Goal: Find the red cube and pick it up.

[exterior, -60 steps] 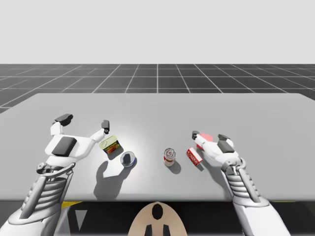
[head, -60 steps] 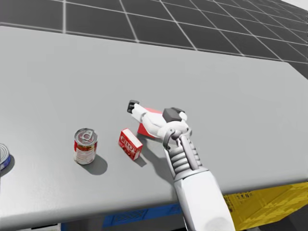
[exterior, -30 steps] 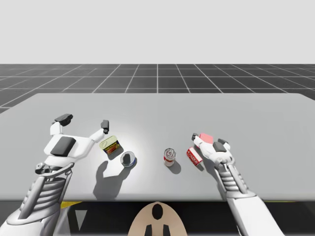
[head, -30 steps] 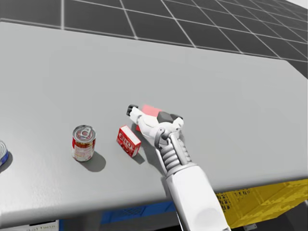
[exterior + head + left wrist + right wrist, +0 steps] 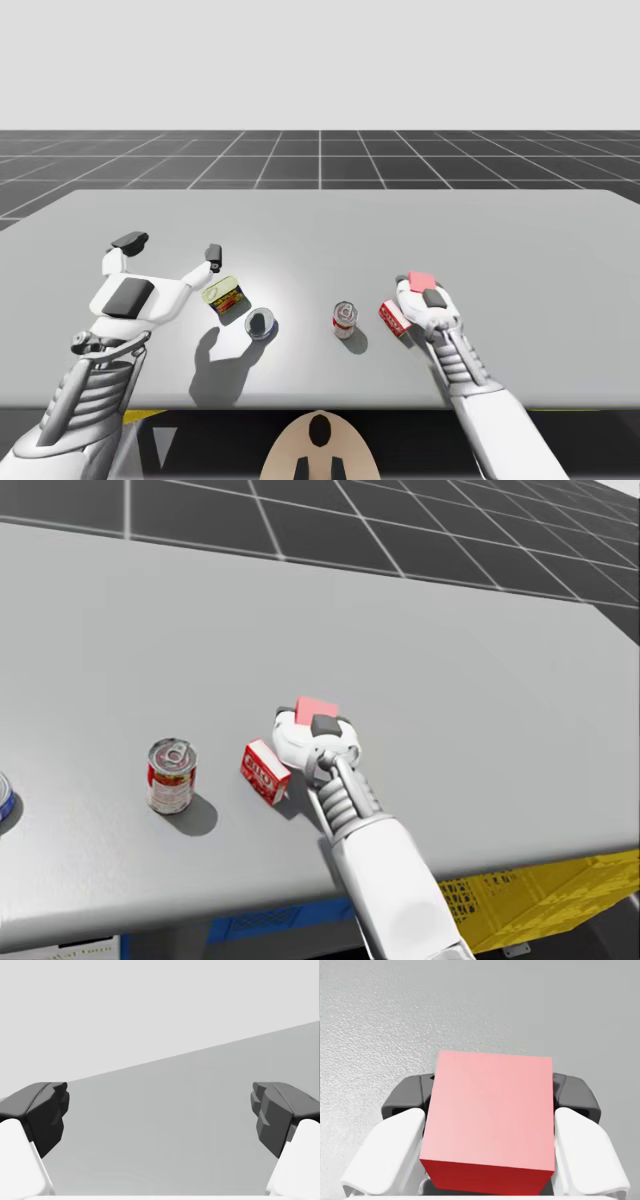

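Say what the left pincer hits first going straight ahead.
The way looks free: ahead of the open left pincer lies only bare table, which it might eventually graze; depth is unclear.

In the right wrist view the red cube point(image 5: 489, 1120) hides the inner faces of the right gripper's point(image 5: 490, 1091) fingers point(image 5: 575, 1097); the left gripper's point(image 5: 160, 1110) fingers point(image 5: 47, 1110) are cut off by the left wrist view's edge; in the head view a blue-rimmed can point(image 5: 4, 808) is cut by the picture's edge; a yellow crate point(image 5: 540, 900) lies partly behind the table point(image 5: 450, 630).
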{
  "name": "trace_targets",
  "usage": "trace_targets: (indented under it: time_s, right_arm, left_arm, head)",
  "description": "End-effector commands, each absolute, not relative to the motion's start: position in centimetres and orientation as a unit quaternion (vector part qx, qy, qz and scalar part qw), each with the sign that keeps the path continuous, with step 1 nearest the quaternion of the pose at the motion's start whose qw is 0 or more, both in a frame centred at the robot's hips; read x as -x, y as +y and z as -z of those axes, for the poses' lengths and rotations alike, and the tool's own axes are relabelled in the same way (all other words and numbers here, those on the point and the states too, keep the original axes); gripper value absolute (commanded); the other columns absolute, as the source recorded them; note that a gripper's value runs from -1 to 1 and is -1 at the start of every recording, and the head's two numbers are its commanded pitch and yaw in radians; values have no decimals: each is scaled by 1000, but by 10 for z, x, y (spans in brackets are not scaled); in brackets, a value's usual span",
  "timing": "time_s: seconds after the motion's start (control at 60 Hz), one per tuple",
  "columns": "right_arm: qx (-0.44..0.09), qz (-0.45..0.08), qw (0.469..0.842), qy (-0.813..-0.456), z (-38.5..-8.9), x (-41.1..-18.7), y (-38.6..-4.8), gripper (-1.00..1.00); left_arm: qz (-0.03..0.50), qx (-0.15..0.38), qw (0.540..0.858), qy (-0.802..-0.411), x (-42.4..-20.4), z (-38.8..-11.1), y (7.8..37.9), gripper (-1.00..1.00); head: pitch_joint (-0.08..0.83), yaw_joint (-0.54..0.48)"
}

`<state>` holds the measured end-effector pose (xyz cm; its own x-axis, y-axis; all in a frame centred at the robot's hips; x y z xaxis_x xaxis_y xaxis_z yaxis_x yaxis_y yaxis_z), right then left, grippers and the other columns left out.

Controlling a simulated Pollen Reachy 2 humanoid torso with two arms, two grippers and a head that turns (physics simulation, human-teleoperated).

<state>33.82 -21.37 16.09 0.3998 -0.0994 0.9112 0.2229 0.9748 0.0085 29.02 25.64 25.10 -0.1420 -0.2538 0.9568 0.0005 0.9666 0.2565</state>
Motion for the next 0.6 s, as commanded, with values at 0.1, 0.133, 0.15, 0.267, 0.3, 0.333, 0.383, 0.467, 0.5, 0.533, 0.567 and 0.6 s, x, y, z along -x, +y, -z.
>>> trace_targets:
  time_s: [0.1,0.133,0.15,0.267,0.3,0.333,0.383,0.467,0.5,0.533,0.567,0.6]
  right_arm:
    - [47,115,867,-482,-147,-332,-196,1000]
    - [46,115,867,-482,-147,-332,-196,1000]
    - [45,115,868,-482,-146,-332,-196,1000]
    - [42,115,868,-480,-145,-331,-197,1000]
    - [42,115,868,-480,-144,-331,-197,1000]
    - [42,115,868,-480,-144,-330,-198,1000]
    - [42,115,868,-481,-144,-330,-198,1000]
    - [42,113,868,-482,-143,-330,-198,1000]
    - [42,112,867,-484,-144,-330,-198,1000]
    - [39,110,866,-487,-147,-330,-198,1000]
    - [36,108,862,-494,-154,-328,-198,1000]
    - [34,107,859,-499,-159,-328,-197,1000]
  left_arm:
    - [98,-85,649,-749,-290,-251,256,-1000]
    - [98,-85,649,-749,-290,-251,256,-1000]
    - [98,-85,649,-749,-290,-251,256,-1000]
    - [98,-85,650,-749,-290,-251,255,-1000]
    - [98,-86,650,-749,-290,-250,255,-1000]
    - [98,-86,650,-749,-290,-250,255,-1000]
    - [97,-86,650,-749,-290,-250,255,-1000]
    - [96,-86,649,-749,-290,-250,256,-1000]
    - [96,-86,649,-749,-290,-250,256,-1000]
    - [96,-86,649,-750,-290,-250,256,-1000]
    - [96,-87,648,-750,-290,-250,256,-1000]
    - [96,-87,648,-751,-290,-250,256,-1000]
  head:
    - [616,-400]
    - [603,-400]
    - [582,-401]
    - [473,-404]
    - [450,-405]
    - [406,-408]
    - [377,-409]
    - [314,-412]
    - [306,-411]
    - [294,-410]
    - [286,-409]
    - [284,-408]
